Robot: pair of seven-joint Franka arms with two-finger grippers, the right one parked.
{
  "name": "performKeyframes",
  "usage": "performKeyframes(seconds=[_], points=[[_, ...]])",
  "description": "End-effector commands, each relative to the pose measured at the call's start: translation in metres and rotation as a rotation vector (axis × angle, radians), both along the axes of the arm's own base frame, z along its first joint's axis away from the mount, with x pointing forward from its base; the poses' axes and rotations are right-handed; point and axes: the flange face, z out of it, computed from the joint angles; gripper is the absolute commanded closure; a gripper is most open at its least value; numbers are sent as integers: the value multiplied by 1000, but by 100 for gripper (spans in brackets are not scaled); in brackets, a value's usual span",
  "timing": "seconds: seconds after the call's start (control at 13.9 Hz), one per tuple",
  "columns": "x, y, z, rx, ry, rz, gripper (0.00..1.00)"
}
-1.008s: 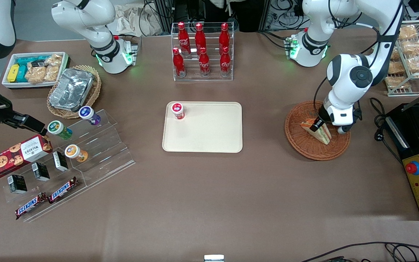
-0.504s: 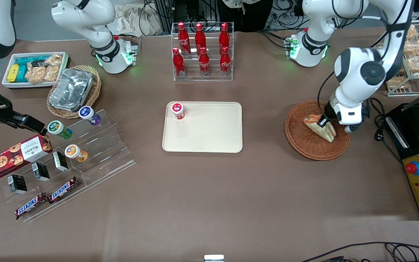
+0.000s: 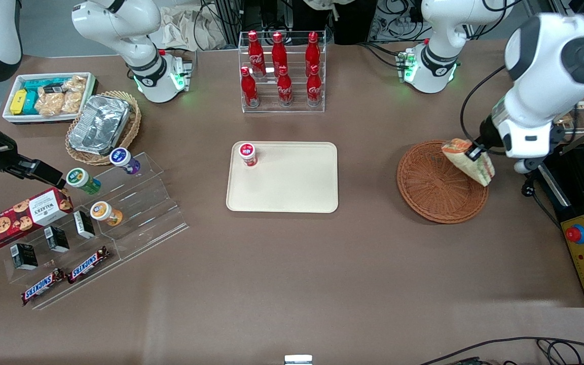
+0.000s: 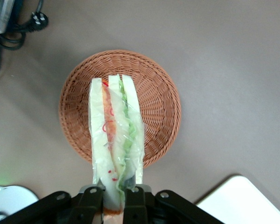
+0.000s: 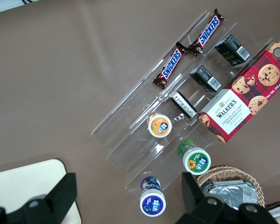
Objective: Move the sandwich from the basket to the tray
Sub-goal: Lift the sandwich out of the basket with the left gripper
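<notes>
Above the basket, sandwich pinched between the fingers of the left gripper, hanging wedge-down clear of the wicker, raised higher than half a second ago, tray well apart toward the parked arm's end

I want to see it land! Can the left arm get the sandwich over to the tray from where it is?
Probably yes. The gripper holds the sandwich above the basket, and bare table lies between it and the tray, with only a small red-capped jar in one corner.

Your left arm reaches down from high up, wrist tilted, its hand raised, fingers clamped on the sandwich.
</notes>
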Motion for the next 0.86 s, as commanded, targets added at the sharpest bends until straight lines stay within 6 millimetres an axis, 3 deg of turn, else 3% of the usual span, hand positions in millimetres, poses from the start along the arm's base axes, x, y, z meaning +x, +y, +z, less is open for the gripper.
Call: performKeyframes(seconds=[0.0,0.14,0.36,0.79], points=[[4,5,44,0,24,-98,100],[3,5,56,-21,30,-204,100],[0,-5,57,-38,38,-371,100],[-19,-90,42,-72,86,-525,100]])
